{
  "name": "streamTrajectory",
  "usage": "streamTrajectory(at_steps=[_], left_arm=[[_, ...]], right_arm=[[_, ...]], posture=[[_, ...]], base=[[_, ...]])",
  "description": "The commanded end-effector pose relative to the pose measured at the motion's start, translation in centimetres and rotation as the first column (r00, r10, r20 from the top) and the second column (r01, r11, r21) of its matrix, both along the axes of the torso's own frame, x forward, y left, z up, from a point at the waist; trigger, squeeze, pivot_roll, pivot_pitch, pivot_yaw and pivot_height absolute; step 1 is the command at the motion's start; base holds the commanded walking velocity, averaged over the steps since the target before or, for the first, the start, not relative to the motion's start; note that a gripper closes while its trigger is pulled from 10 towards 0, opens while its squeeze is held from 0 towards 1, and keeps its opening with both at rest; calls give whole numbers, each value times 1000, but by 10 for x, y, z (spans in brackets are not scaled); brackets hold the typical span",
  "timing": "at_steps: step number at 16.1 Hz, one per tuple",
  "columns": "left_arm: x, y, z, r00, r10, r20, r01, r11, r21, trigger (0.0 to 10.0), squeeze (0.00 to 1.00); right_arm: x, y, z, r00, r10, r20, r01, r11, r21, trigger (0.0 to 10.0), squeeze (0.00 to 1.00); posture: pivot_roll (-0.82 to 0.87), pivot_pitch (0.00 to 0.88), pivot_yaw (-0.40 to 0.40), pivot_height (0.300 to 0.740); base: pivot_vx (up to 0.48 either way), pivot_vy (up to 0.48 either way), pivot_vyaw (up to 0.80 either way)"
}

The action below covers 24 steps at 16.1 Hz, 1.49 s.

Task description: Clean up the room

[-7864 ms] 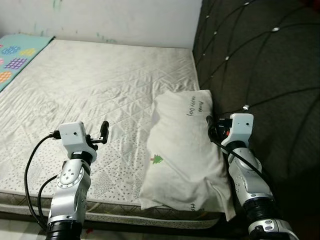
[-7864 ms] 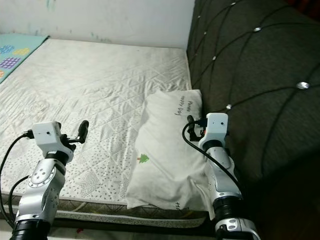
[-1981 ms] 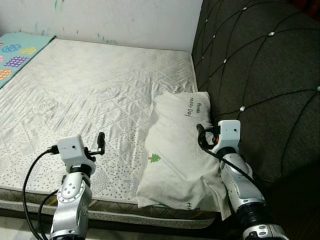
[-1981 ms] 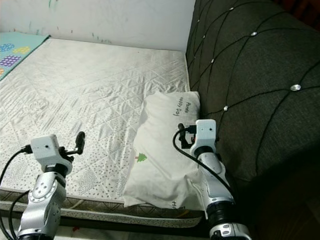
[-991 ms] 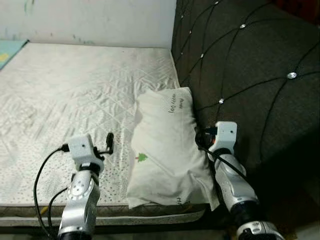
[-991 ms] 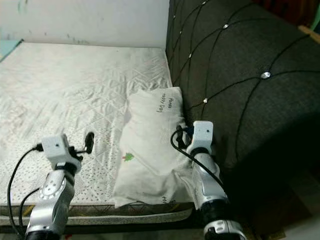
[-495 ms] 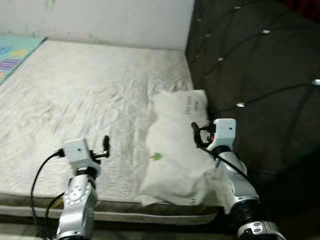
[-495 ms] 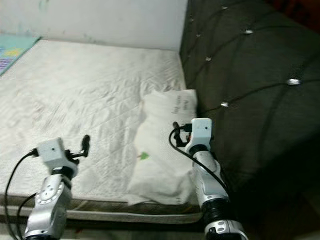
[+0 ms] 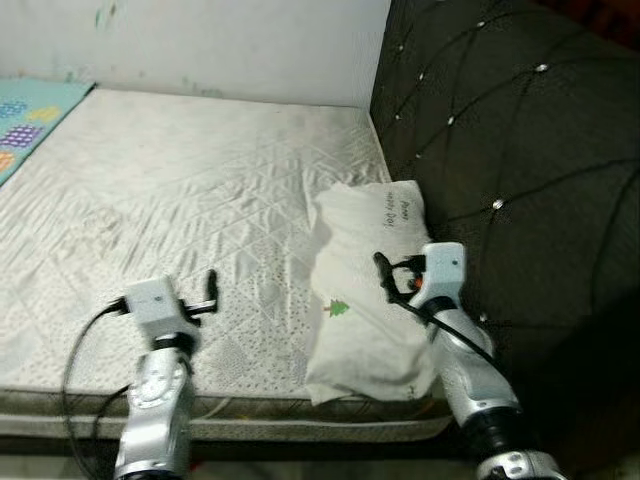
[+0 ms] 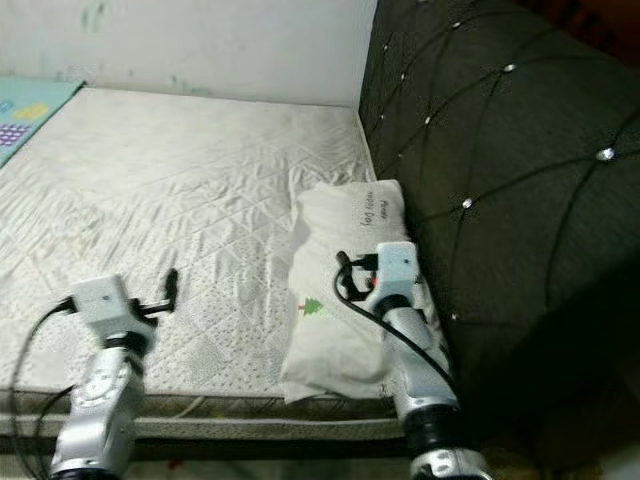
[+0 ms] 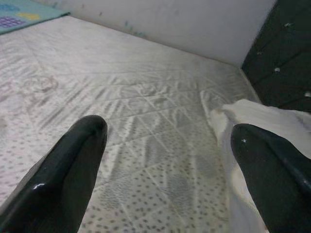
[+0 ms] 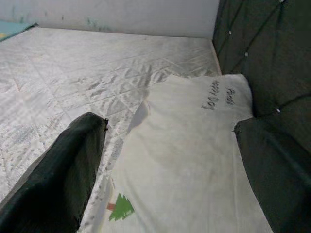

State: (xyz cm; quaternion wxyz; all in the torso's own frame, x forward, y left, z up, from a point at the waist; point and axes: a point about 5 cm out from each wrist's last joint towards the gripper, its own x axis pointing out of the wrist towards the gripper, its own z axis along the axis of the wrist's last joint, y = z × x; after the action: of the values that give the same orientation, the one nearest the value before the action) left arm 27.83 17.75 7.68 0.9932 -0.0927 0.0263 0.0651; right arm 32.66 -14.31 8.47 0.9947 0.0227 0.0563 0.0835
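Note:
A white pillow point(image 9: 352, 345) with a small green tree print and handwriting lies on the mattress point(image 9: 180, 190), against the dark tufted headboard point(image 9: 500, 130). My right gripper point(image 9: 384, 270) hovers well above the pillow's near half. In the right wrist view that gripper point(image 12: 169, 125) is open, and the pillow point(image 12: 184, 141) lies beyond its black fingers. My left gripper point(image 9: 211, 290) is held over the bare quilted mattress, left of the pillow. It point(image 11: 167, 130) is open with nothing between its fingers, and the pillow's edge point(image 11: 252, 114) is off to one side.
A teal play mat point(image 9: 25, 125) lies at the mattress's far left. A white wall point(image 9: 200, 40) runs along the far side. The mattress's front edge point(image 9: 250, 425) is just before me, and the headboard closes off the right.
The whole picture has swung sideways, so the camera has moved. Both arms keep the same raised pose with open fingers. The pillow has shifted a little toward the headboard.

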Motion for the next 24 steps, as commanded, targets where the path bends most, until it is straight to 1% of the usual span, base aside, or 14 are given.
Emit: streamTrajectory(at_steps=[1,2,4,6,9,10,14,24], left_arm=[[-1,6,2,1000,14,2,-14,1000,16,10000,0],[-1,6,2,1000,16,2,-16,1000,17,10000,0],[0,7,2,1000,18,1,-18,1000,21,10000,0],[0,8,2,1000,21,0,-21,999,25,10000,0],[0,9,2,1000,21,-3,-21,999,29,10000,0],[0,9,2,1000,22,-3,-21,999,29,10000,0],[0,8,2,1000,23,-4,-23,999,31,10000,0],[3,7,1,1000,19,-5,-18,999,35,10000,0]], right_arm=[[0,4,1,1000,12,-2,-12,1000,0,10000,0],[0,5,1,1000,14,-2,-14,1000,-23,10000,0],[0,5,2,1000,-5,30,9,993,-119,10000,0],[0,7,4,999,21,38,-19,998,-57,10000,0],[2,5,5,999,-2,53,8,992,-124,10000,0],[2,6,3,1000,16,27,-13,995,-101,10000,0],[-1,9,1,998,52,25,-49,994,-98,10000,0],[0,9,2,997,73,24,-70,992,-109,10000,0]], posture=[[-80,13,-33,740],[-78,14,-33,740],[-79,16,-32,740],[-80,19,-31,740],[-83,21,-31,740],[-83,21,-31,740],[-81,17,-31,740],[-84,3,-32,740]], base=[[0,349,0],[0,356,0],[0,360,0],[0,360,0],[0,382,0],[0,386,0],[0,389,0],[0,400,0]])
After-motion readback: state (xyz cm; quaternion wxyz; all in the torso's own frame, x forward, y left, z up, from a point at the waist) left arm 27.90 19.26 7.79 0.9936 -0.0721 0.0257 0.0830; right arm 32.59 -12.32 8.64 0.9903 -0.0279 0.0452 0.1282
